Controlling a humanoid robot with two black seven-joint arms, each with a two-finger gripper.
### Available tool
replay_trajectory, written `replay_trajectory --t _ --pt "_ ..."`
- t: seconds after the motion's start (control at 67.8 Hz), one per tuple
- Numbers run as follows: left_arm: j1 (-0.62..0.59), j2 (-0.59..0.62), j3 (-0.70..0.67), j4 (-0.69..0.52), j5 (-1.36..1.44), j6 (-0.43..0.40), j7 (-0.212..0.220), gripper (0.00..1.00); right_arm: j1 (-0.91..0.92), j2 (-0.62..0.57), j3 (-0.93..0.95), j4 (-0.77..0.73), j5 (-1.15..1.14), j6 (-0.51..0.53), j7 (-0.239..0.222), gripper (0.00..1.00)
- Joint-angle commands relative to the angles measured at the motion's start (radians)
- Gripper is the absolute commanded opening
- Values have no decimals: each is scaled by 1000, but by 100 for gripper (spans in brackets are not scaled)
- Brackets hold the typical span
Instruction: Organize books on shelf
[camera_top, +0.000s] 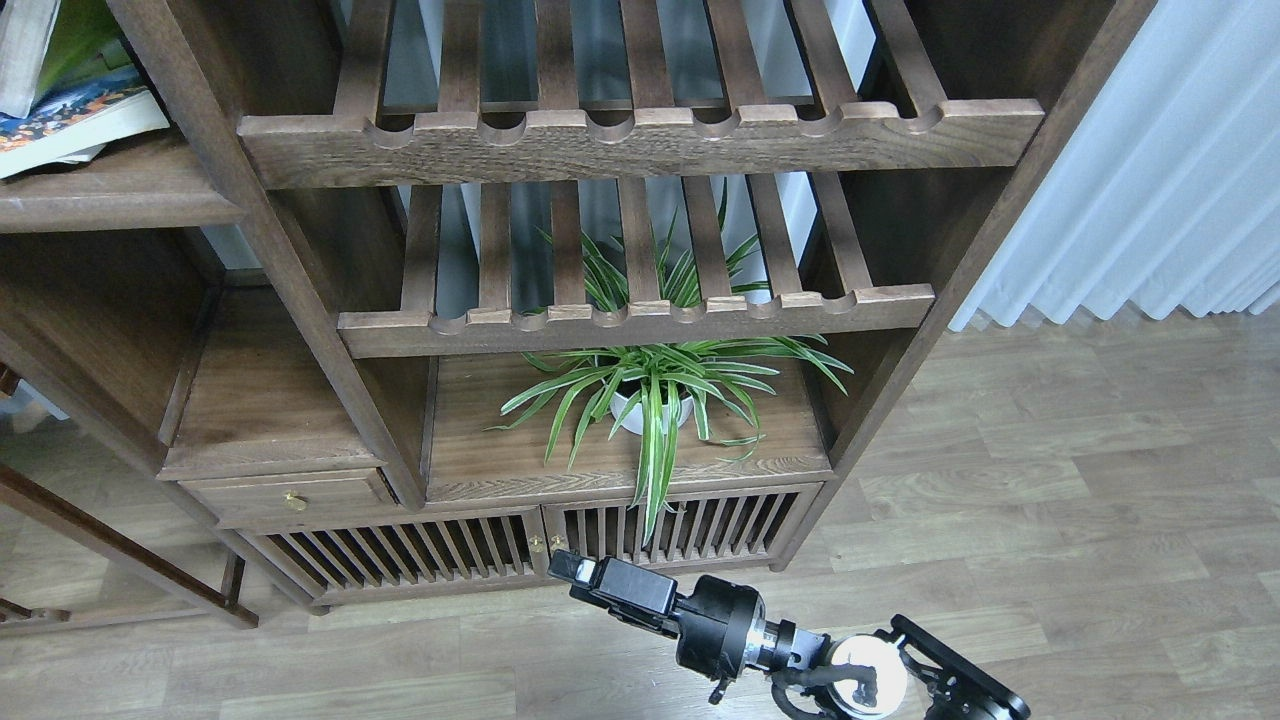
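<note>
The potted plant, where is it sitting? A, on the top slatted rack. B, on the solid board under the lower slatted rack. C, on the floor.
B: the potted plant stands on the solid board, beneath the lower slatted rack.

Ahead of my claw stands a dark wooden cabinet (300, 330) on pale plank floor (1080, 520), white curtain (1160, 170) to its right.

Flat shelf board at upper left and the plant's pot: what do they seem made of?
The flat dark-brown shelf board looks like stained wood with a matte finish; grain lines show along its front edge. The small white round pot looks smooth, maybe glazed ceramic or plastic; leaves hide most of it.
</note>
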Motion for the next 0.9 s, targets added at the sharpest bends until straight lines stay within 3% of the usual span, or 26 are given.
replay_trajectory --t 0.0,0.487,0.708,0.885 --pt "-44 -10 24 46 34 0 0 0 0 0 0 0 -1 0 0 99" --pt "-176 -157 70 111 163 0 0 0 -1 0 9 0 0 0 0 99" --pt "-342 -217 214 212 172 0 0 0 -1 0 12 -3 0 0 0 99" --pt "-373 -234 283 261 174 0 0 0 -1 0 12 -3 0 0 0 99"
